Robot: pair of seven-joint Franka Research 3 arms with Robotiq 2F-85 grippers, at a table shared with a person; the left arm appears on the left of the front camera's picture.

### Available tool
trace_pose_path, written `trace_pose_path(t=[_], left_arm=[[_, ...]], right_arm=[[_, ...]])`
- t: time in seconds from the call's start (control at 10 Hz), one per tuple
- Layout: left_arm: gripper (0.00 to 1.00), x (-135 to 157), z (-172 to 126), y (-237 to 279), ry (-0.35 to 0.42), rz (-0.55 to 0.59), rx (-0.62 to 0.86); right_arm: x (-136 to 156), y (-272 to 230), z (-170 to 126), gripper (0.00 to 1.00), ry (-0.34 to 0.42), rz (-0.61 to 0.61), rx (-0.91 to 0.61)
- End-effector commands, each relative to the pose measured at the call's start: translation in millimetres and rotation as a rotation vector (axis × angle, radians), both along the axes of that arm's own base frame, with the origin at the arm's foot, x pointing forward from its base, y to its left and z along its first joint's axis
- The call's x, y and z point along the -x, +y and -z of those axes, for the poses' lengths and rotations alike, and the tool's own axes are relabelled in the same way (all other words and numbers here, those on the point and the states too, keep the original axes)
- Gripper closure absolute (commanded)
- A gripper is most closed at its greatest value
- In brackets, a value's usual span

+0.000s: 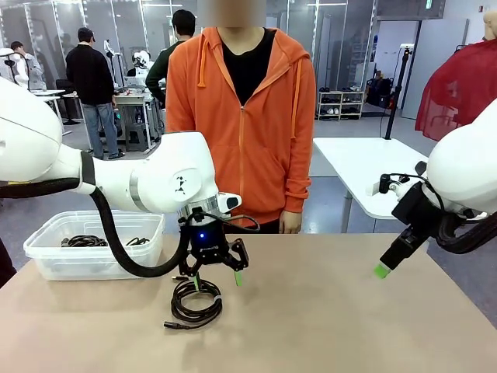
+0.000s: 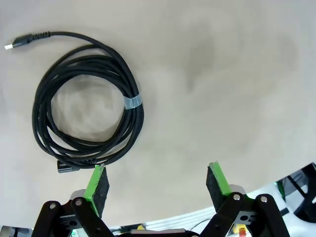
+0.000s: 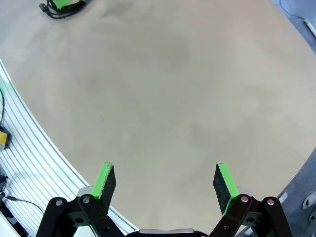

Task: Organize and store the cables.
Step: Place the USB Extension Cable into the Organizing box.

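Front view, with both wrist views: a partly completed storage task. At the left of the front frame a clear plastic bin [image 1: 46, 260] is seen on the counter [image 1: 326, 311], and dark coiled cables [image 1: 85, 241] are already visible inside it; their number cannot be told through the wall. One coiled cable [image 1: 196, 301] is left loose on the counter, low and left of centre, bound at one point by a pale band [image 2: 132, 102], with one plug end trailing toward the upper left of the left wrist frame. The left gripper [image 1: 217, 272] is held directly above this coil with its jaws spread wide and nothing between them; in the left wrist frame one green pad [image 2: 97, 181] is seen just beside the coil's lower edge, so no grasp is judged to have been made. The right gripper [image 3: 164, 181] is likewise spread and empty, over bare counter at the right of the front frame. Remaining work is judged to be the lifting of this coil into the bin.
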State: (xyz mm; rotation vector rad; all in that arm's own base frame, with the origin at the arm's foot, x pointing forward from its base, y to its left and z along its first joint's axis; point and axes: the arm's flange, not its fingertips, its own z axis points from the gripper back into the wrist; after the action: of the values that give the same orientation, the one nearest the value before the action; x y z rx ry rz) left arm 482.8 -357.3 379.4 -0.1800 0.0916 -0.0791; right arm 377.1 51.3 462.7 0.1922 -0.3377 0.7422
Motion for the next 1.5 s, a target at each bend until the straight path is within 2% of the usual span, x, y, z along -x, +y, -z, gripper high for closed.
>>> trace_pose_path(t=[0.0,0.1,0.2,0.7,0.9,1.1,1.4], left_arm=[[0.0,0.6,-7.6,-1.9,0.005,-0.027,-0.034],[0.0,3.2,-0.9,-0.5,0.041,-0.014,-0.051],[0.0,1.3,0.4,-1.2,0.005,-0.008,-0.004],[0.0,2.9,1.4,-1.4,0.015,-0.009,-0.01],[0.0,-1.3,18.7,-16.6,0.04,-0.101,-0.132],[0.0,-9.3,33.4,-21.6,0.068,-0.125,-0.147],[0.0,-20.4,51.5,-18.4,0.047,-0.169,-0.121]], right_arm=[[0.2,-1.6,-1.5,0.0,0.0,0.013,0.011],[0.2,-1.6,-1.5,0.0,0.0,0.013,0.011],[0.2,-1.6,-1.5,0.0,0.0,0.013,0.011],[0.2,-1.6,-1.5,0.0,0.0,0.013,0.011],[0.2,-1.6,-1.5,0.0,0.0,0.013,0.011],[0.2,-1.6,-1.5,0.0,0.0,0.013,0.011],[0.2,-1.6,-1.5,0.0,0.0,0.013,0.011]])
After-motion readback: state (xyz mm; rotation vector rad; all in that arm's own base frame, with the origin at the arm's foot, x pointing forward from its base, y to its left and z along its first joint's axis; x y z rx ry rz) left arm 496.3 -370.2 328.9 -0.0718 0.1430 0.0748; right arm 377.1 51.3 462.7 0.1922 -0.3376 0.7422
